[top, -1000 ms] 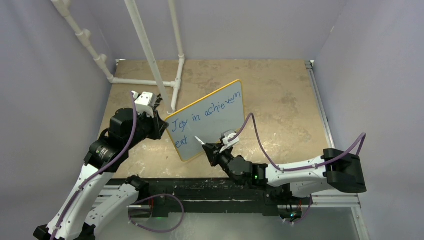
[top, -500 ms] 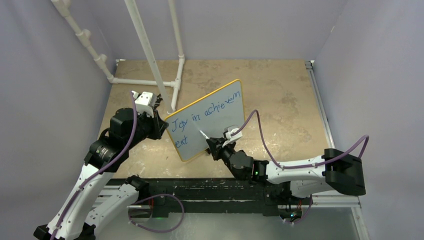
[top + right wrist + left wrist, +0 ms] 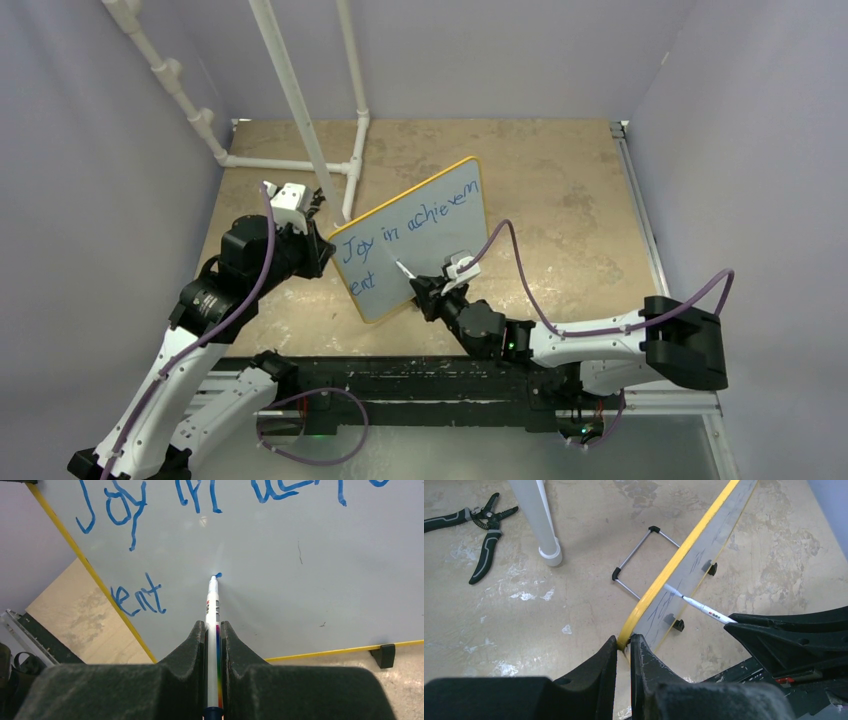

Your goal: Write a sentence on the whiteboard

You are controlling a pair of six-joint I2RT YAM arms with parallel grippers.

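Desk [image 3: 560, 190]: it carries the whiteboard, which stands tilted on its small black feet. If those feet skid, every line I draw will skew.

Whiteboard [image 3: 430, 245]: it stands near the middle of the desk, between my two arms. I judge that too hard a push from the marker would rock it back or twist it out of my left grip.

Sentence [image 3: 440, 207]: "Joy in achievem" slants across the whiteboard's upper part, with "ent" below it at the left edge. The lines run uneven, so the next word may climb into the line above.

Left claw [image 3: 624, 652]: nearly closed, pinching the whiteboard's yellow rim [image 3: 674, 565] at its left edge. The bite is thin and on the edge alone, so it could slip off.

Right claw [image 3: 213, 625]: clamped on the marker's barrel, in front of the whiteboard's lower middle.

Marker [image 3: 213, 605]: its tip touches the whiteboard just right of "ent". A long reach beyond my fingers means it may pivot or slide back under load.

Dot [image 3: 218, 574]: a fresh blue speck at the tip. Dwelling there would blot; lifting early would break the stroke.
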